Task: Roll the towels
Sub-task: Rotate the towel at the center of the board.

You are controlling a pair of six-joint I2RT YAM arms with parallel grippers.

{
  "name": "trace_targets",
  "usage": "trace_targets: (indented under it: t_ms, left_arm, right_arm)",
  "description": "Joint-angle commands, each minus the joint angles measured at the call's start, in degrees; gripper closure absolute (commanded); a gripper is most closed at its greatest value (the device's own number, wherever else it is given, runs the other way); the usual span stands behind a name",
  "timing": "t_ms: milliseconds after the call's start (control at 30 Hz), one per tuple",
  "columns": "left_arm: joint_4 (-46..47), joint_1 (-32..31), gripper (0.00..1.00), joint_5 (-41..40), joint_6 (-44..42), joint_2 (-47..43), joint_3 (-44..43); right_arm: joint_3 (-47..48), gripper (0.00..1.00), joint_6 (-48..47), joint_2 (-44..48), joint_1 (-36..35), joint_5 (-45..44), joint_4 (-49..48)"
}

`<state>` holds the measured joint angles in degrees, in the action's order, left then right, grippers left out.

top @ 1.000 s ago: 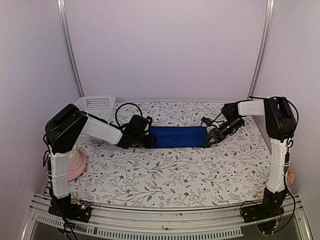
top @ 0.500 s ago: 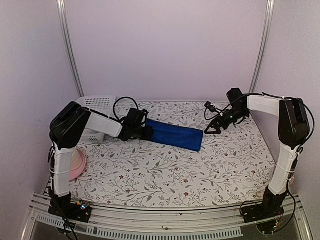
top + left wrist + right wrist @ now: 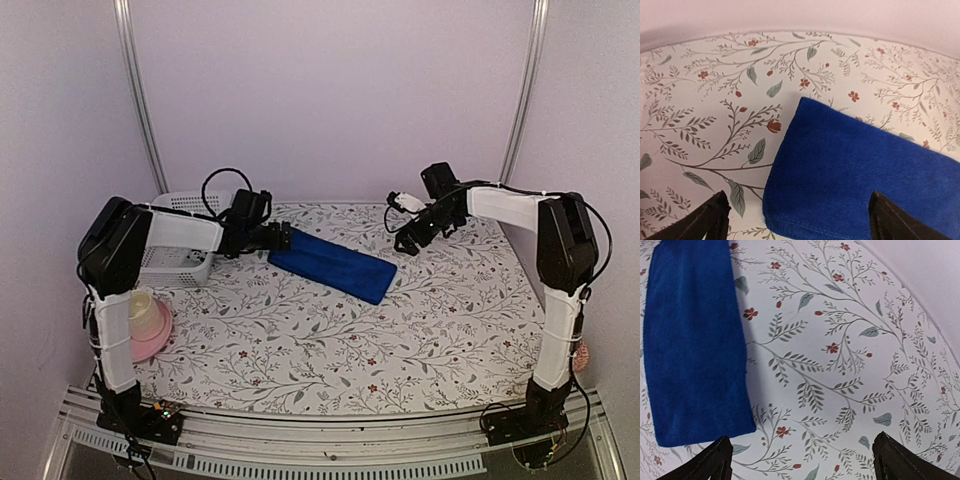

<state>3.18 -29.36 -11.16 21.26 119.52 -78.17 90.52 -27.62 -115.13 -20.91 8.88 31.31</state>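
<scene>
2 pincers are standing spread, pinching nothing: the left pincer [image 3: 800,222] is hovering at one end of the blue towel [image 3: 865,170], and the right pincer [image 3: 802,462] is hanging over bare bench [image 3: 850,365] beside the other end. The towel is lying folded flat, slantwise on the bench's far part. I am judging that a bite here risks catching only the top layer, skewing the roll. Only the top view is showing the slant and the white basket [image 3: 190,205]; both wrist views are showing the towel's edges.
</scene>
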Motion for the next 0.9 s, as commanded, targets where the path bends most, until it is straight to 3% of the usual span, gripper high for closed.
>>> trace_targets:
  t_ms: [0,333,733,867]
  left_arm:
    - [2.99,-1.51,0.03,0.66,0.92,-9.2,5.63]
    - [6.69,-8.48,0.03,-1.18,4.15,-14.72,17.05]
    - [7.87,-12.22,0.03,-3.23,7.17,-15.38,22.25]
    - [7.45,-12.71,0.03,-3.75,7.18,-15.2,21.98]
  right_arm:
    - [7.92,0.01,1.22,-5.96,-1.21,-8.38,-2.41]
    - [18.99,0.01,2.36,-17.14,-6.51,-9.03,-2.31]
    - [21.73,0.01,4.38,-23.99,-7.58,-6.7,-2.23]
    - [21.58,0.01,4.5,-25.66,-7.53,-11.02,-2.22]
